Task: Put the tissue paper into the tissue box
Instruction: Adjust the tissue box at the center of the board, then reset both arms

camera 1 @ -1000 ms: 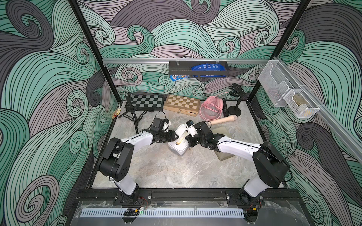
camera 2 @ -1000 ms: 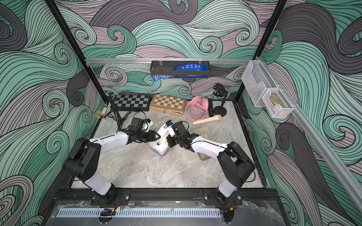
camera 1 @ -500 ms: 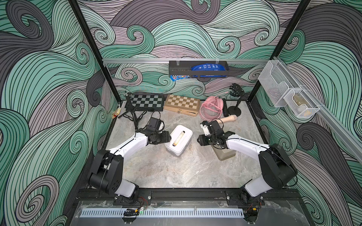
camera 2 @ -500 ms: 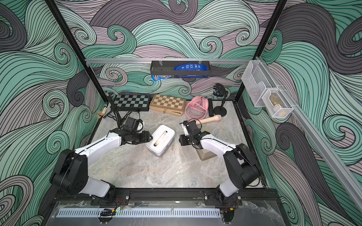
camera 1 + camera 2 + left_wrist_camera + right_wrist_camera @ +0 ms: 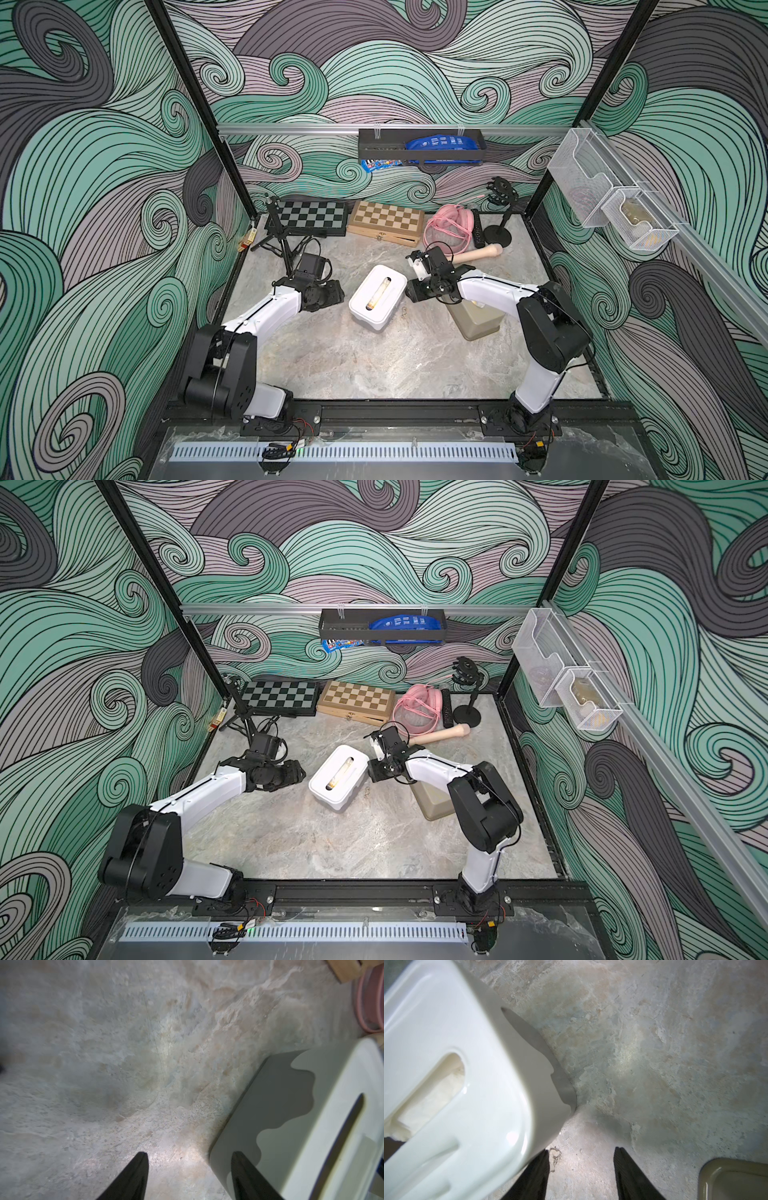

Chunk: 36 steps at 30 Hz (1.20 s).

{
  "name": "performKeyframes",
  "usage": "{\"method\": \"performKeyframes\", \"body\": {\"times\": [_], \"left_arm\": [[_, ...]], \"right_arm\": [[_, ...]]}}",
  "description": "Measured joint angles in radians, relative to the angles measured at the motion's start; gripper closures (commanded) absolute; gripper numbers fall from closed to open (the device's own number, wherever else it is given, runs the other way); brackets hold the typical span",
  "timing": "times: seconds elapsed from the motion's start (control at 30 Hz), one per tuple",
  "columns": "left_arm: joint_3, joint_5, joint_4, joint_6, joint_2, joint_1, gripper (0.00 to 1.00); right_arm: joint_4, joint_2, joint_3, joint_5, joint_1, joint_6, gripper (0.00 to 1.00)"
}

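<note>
The white tissue box (image 5: 392, 303) (image 5: 354, 783) lies on the marble table between both arms, slot upward. Cream tissue paper (image 5: 377, 293) (image 5: 431, 1095) shows inside the slot. My left gripper (image 5: 337, 292) (image 5: 298, 772) hovers just left of the box, open and empty. In the left wrist view its fingertips (image 5: 189, 1155) stand apart, one in front of the box's side wall (image 5: 276, 1105). My right gripper (image 5: 411, 293) (image 5: 372, 773) sits just right of the box, open, with bare table between its tips (image 5: 581, 1151) and the box's corner (image 5: 500, 1084) beside one finger.
An olive container (image 5: 476, 322) (image 5: 735, 1180) sits under the right forearm. A wooden pestle (image 5: 478, 254), a pink bag (image 5: 446, 226), two chessboards (image 5: 388, 220), a black tripod (image 5: 282, 243) and a black stand (image 5: 498, 232) line the back.
Both grippers have drawn back from the box's slot to either side of it. The right gripper has gone from shut to open. The box has settled flat.
</note>
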Motion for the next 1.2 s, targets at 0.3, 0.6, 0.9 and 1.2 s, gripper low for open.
{"method": "performKeyframes", "body": {"times": [0.3, 0.6, 0.9, 1.2], "left_arm": [[-0.098, 0.095, 0.015, -0.034, -0.049, -0.109, 0.35], [-0.028, -0.039, -0.006, -0.014, -0.233, -0.127, 0.17], [-0.163, -0.529, 0.491, 0.201, -0.454, -0.077, 0.01], [-0.461, -0.664, 0.99, 0.379, -0.244, 0.087, 0.01]], "right_arm": [[0.002, 0.01, 0.041, -0.005, 0.007, -0.026, 0.43], [0.01, -0.155, -0.022, 0.114, -0.001, -0.063, 0.0], [0.436, -0.7, -0.432, 0.437, -0.293, -0.087, 0.0], [1.013, -0.616, -0.935, 0.536, -0.52, -0.091, 0.0]]}}
